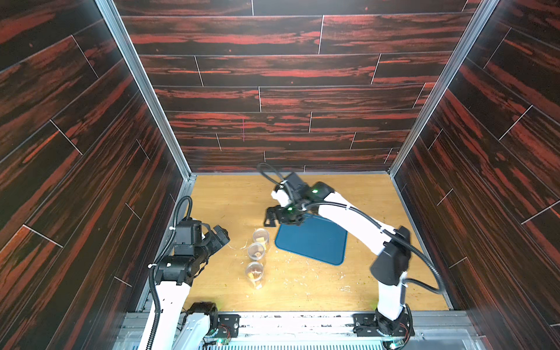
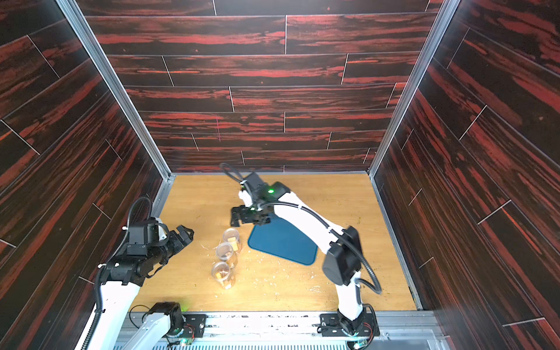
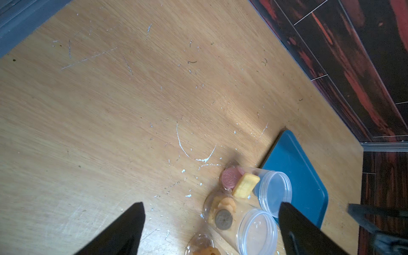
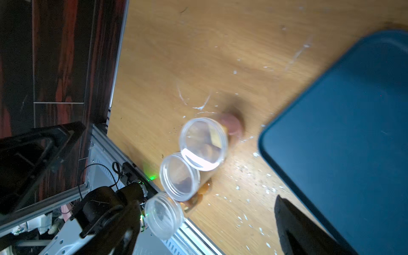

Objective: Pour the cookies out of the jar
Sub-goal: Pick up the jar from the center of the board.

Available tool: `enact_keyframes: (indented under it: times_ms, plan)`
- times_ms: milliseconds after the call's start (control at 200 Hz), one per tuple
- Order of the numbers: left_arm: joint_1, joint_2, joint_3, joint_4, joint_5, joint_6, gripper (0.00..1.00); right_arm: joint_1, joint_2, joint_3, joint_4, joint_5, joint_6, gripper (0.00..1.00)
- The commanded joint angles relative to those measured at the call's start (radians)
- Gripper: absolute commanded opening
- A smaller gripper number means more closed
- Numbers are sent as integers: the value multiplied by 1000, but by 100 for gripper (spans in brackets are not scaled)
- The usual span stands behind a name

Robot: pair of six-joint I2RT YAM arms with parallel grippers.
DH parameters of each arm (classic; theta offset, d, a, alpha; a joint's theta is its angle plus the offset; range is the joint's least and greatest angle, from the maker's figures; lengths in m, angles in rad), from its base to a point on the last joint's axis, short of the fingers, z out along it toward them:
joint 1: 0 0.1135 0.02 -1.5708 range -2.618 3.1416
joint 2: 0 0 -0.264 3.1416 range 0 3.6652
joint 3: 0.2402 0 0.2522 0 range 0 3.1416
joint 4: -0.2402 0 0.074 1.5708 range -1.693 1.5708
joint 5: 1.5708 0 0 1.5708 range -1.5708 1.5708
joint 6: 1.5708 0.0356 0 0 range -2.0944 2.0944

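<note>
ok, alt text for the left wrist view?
Three clear jars of cookies stand in a row on a scratched wooden table, beside a blue tray. The left gripper, open and empty, frames the foreground.

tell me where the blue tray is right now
In both top views the blue tray lies flat near the middle of the table, just right of the row of three clear jars, its far corner near the right gripper.

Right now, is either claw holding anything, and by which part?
Nothing is held. Both the left gripper and the right gripper are open and empty.
</note>
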Motion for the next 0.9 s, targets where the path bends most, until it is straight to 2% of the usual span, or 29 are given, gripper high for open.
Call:
enact_keyframes:
  times_ms: [0, 105, 296, 631, 897]
  plan:
    - [-2, -26, 1, -47, -2, -13, 98, 22, 80, 87, -80, 30, 18, 98]
    - [-2, -60, 3, -54, -41, -17, 98, 42, 140, 168, -131, 71, 19, 98]
    - [0, -97, -9, -70, -47, -14, 98, 68, 197, 218, -152, 111, 40, 99]
    - [0, -124, -5, -128, -58, 23, 98, 119, 309, 336, -182, 107, 44, 99]
    - [0, -167, -8, -157, -67, 18, 99, 130, 365, 367, -204, 125, 49, 99]
